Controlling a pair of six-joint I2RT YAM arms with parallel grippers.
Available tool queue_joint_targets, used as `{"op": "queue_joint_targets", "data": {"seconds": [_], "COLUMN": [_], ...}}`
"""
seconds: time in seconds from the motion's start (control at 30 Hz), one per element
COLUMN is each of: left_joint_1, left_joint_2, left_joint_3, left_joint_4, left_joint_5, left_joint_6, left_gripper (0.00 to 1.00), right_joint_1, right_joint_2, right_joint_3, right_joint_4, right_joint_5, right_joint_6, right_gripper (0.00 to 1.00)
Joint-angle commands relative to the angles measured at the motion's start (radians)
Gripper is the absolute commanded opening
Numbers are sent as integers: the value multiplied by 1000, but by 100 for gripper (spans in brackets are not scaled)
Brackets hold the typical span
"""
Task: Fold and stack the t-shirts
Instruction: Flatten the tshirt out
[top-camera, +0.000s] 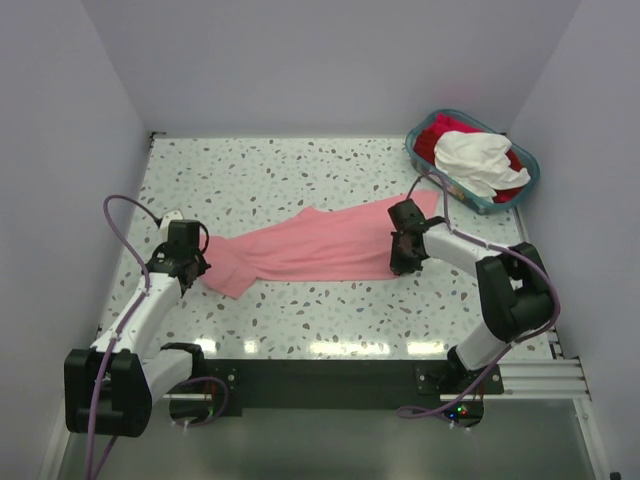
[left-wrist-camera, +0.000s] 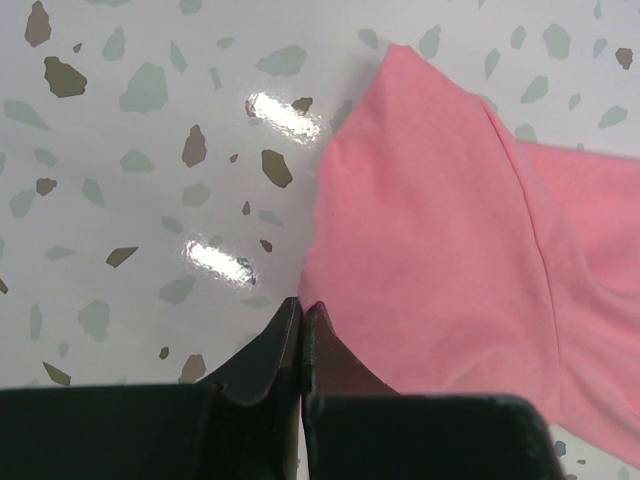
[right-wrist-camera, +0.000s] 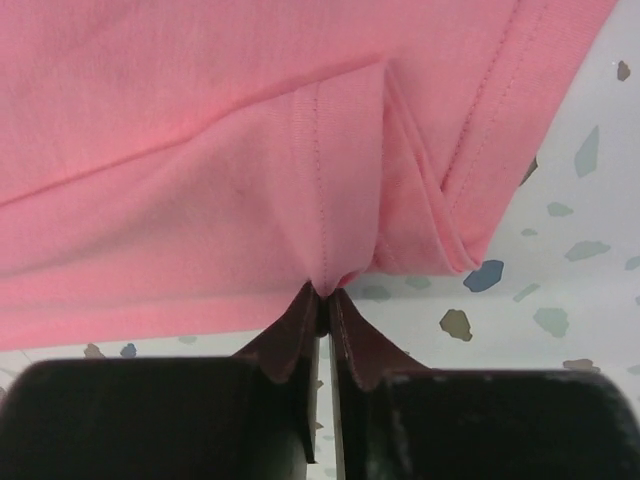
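A salmon-pink t-shirt (top-camera: 320, 250) lies stretched in a long band across the middle of the table. At its left end my left gripper (top-camera: 187, 268) is shut, its tips (left-wrist-camera: 301, 305) meeting the edge of the pink cloth (left-wrist-camera: 450, 250). My right gripper (top-camera: 399, 264) is down on the shirt's right end. In the right wrist view it (right-wrist-camera: 327, 295) is shut on a pinched-up fold of the pink cloth (right-wrist-camera: 200, 150) along a stitched seam. A white t-shirt (top-camera: 475, 158) and a red t-shirt (top-camera: 432, 140) lie bunched in the basket.
The teal-blue plastic basket (top-camera: 421, 160) stands at the back right corner, close behind the right arm. Walls close in the speckled table (top-camera: 300, 180) at the back and on both sides. A black rail (top-camera: 320, 375) runs along the near edge between the arm bases.
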Motion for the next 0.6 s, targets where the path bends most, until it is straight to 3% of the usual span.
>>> {"op": "queue_joint_targets", "data": {"seconds": [0.0,0.13,0.3,0.43,0.57], "left_joint_1": [-5,-3,-2,1,9], "left_joint_2": [-21,5,94,200,261], "left_joint_3": [6,108,334,640,927], "left_joint_4": [38,40,86,87,57], "left_joint_5": [24,27,27,15,-36], "left_joint_6": [-4,-11,44,97,157], "left_gripper": [0,0,0,0,0], "right_joint_1": [11,8,-14,-52,-87], "right_joint_2": [-2,-34,26,76,135], "right_joint_3": [55,212,582,865,1265], "right_joint_4": [-62,-132,-243,-289,-395], "right_joint_5": [20,-7,-15,-35,-33], "right_joint_6": [-18,-62,-157,-206,-275], "right_gripper": [3,0,0,0,0]}}
